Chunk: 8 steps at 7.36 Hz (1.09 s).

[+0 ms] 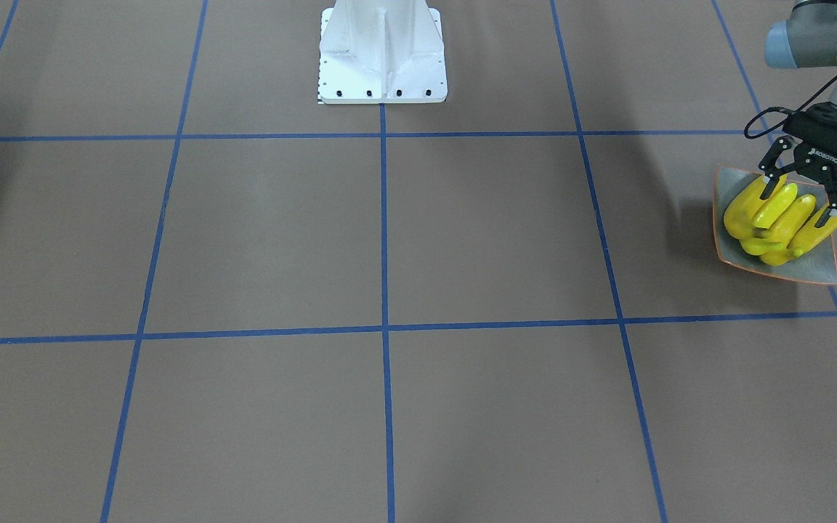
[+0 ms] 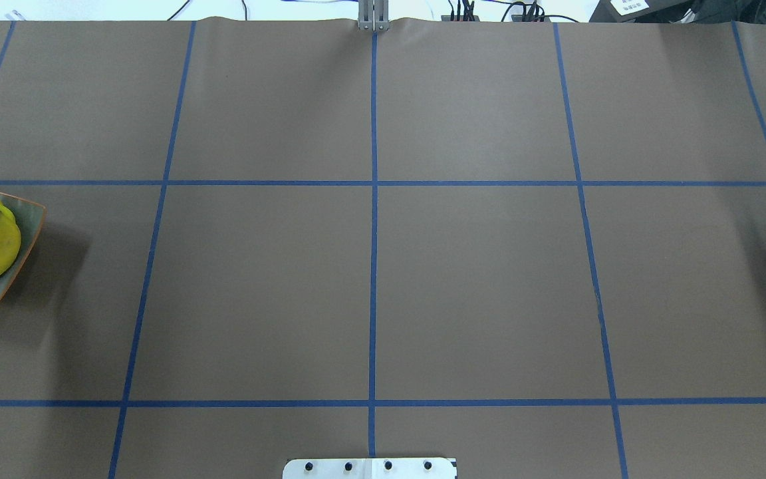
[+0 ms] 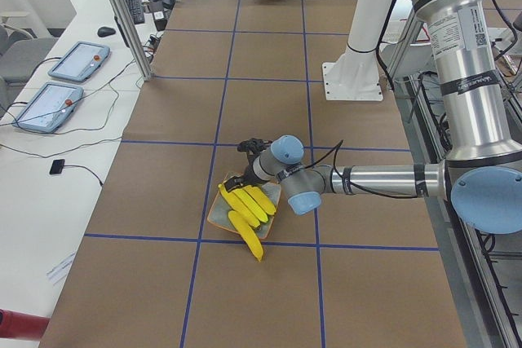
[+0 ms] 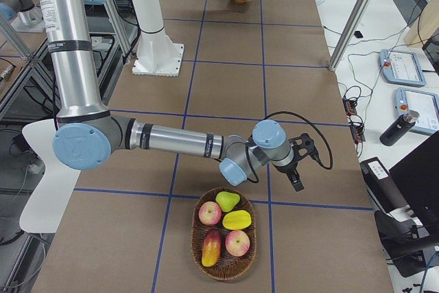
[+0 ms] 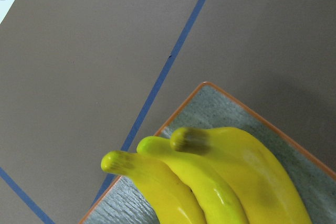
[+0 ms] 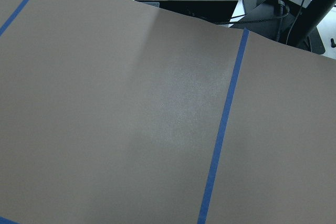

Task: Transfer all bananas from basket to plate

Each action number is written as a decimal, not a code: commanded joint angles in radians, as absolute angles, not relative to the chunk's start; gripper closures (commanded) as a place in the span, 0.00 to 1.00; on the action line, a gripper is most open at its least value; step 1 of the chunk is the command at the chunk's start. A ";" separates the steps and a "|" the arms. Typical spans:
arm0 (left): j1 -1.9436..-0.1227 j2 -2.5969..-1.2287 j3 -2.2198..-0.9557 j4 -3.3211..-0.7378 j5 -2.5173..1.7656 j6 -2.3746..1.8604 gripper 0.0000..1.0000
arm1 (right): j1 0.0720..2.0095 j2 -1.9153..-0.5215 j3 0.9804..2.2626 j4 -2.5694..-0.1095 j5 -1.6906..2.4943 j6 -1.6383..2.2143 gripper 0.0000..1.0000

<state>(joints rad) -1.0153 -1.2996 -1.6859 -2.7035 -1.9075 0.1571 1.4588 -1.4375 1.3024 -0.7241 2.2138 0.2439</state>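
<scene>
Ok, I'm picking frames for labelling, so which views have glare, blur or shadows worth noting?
Left wrist view: the bananas fill the lower corner, tips soft, with glossy highlights. Right wrist view: a pale sheen on the table cover. Front-facing view: sharp, a soft shadow beside the plate.

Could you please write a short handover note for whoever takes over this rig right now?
Left gripper: open, jaws spread just over the bananas on the plate; I see nothing gripped.
Right gripper: over bare table beside the basket; it is open.
Done: the bananas are piled on the plate, and one of them juts past its rim in the left side view. The basket shows only other fruit, no banana.
Left: probably just lifting the left arm clear and checking the overhanging one.
</scene>
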 commanded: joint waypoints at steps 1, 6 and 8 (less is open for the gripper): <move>-1.015 -1.325 -1.695 -2.700 -1.940 0.135 0.01 | 1.459 -1.442 1.304 -0.724 2.215 0.244 0.00; -1.235 -1.383 -1.775 -2.492 -2.194 -0.076 0.01 | 1.534 -1.433 1.316 -0.840 2.321 0.245 0.00; -1.449 -1.460 -1.837 -2.032 -2.322 -0.077 0.01 | 1.586 -1.434 1.322 -0.946 2.371 0.239 0.00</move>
<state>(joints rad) -1.3123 -1.4111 -1.7933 -2.3339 -2.2429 -0.0643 1.5514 -1.4349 1.3169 -0.8744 2.3403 0.2443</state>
